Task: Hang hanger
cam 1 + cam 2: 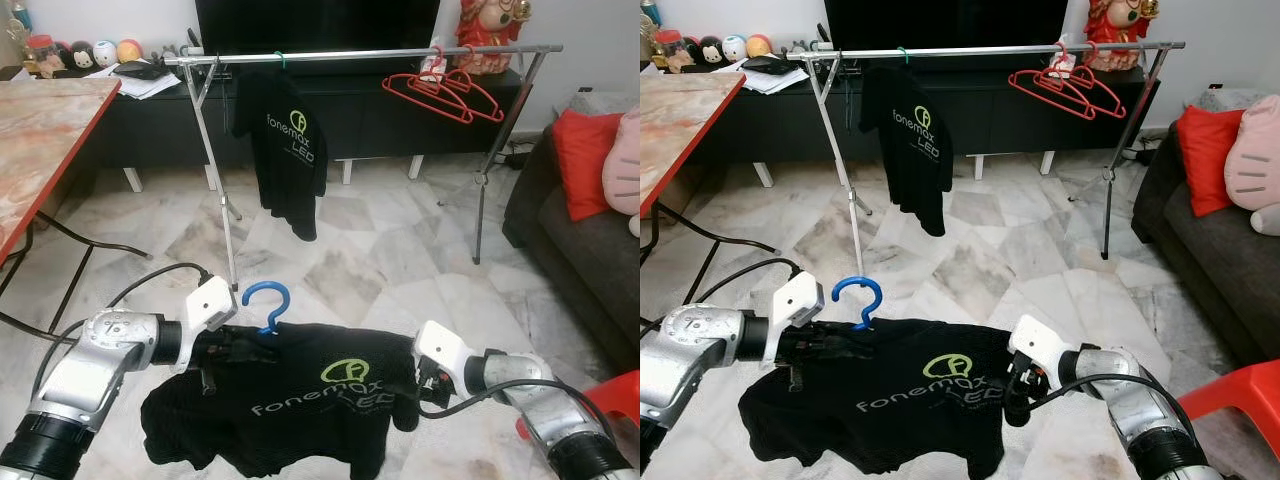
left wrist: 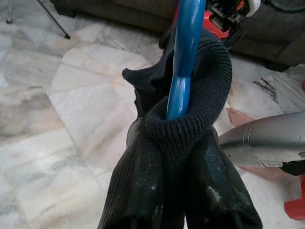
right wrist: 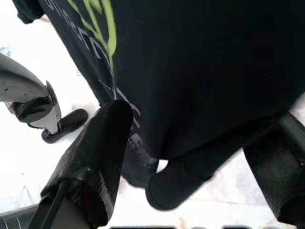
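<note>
A black T-shirt (image 1: 300,400) with a green logo hangs on a blue hanger (image 1: 265,300), low over the floor between my arms. My left gripper (image 1: 238,345) is shut on the shirt's collar at the hanger's neck (image 2: 178,95), with the blue hook standing up above it. My right gripper (image 1: 425,388) is at the shirt's right edge, open, its fingers (image 3: 95,152) spread wide with the cloth hanging just beyond them. The silver clothes rail (image 1: 360,54) stands ahead, farther back in the room.
On the rail hang another black T-shirt (image 1: 285,140) and red hangers (image 1: 445,95). A dark sofa (image 1: 580,250) with a red cushion is at the right, a red-edged table (image 1: 40,130) at the left, a red stool (image 1: 612,395) by my right arm. Cables run along my arms.
</note>
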Available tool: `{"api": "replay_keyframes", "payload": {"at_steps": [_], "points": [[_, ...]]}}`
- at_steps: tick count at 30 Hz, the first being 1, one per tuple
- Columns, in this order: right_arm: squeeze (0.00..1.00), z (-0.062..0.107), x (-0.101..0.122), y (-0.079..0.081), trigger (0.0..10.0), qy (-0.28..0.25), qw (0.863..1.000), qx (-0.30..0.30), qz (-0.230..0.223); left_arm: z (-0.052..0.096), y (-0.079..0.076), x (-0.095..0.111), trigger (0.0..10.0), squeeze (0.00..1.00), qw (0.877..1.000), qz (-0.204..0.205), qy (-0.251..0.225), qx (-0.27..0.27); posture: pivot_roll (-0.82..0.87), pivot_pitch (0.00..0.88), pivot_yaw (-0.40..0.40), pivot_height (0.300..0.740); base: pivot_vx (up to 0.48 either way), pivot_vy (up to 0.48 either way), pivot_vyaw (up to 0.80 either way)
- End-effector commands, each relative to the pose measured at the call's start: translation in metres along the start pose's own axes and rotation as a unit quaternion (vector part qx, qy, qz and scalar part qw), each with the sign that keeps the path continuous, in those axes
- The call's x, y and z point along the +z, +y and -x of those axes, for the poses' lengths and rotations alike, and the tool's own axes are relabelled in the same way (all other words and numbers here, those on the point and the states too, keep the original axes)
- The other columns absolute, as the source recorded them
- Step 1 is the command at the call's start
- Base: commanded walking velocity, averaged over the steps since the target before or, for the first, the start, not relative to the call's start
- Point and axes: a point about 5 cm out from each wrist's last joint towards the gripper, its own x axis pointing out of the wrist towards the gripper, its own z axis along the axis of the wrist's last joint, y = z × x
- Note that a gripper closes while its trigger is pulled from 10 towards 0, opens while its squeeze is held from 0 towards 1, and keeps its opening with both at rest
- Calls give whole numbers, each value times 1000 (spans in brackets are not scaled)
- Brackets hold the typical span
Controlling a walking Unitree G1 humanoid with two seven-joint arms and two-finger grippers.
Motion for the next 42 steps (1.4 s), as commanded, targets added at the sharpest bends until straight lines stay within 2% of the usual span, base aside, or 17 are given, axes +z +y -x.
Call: {"api": "replay_keyframes", "payload": {"at_steps": [1,2,3,4,5,22,42], "points": [[0,1,1,-3,10000,-7,1000,-7,-2,3,0,8,0,0,1000,-13,-8,-1,-40,5,-45,740,0,0,0],[0,2,1,-3,4039,-8,1000,-10,-2,3,1,7,0,0,1000,-15,-5,2,-42,5,-45,740,0,0,0],[0,2,1,-4,0,-9,1000,-11,-3,2,2,6,2078,0,1000,-18,0,7,-42,6,-45,740,0,0,0],[0,2,2,-5,0,-9,1000,-9,-1,1,3,4,6941,0,1000,-20,8,12,-43,6,-45,740,0,0,0],[0,2,3,-4,0,-9,1000,-5,3,1,2,2,10000,0,1000,-20,12,9,-46,7,-44,740,0,0,0],[0,2,6,-4,0,-11,1000,9,14,3,4,3,10000,0,1000,-23,19,10,-39,11,-43,740,0,0,0],[0,-3,8,0,0,-16,1000,15,14,1,0,11,10000,0,1000,-12,-6,-9,-37,13,-43,740,0,0,0]]}}
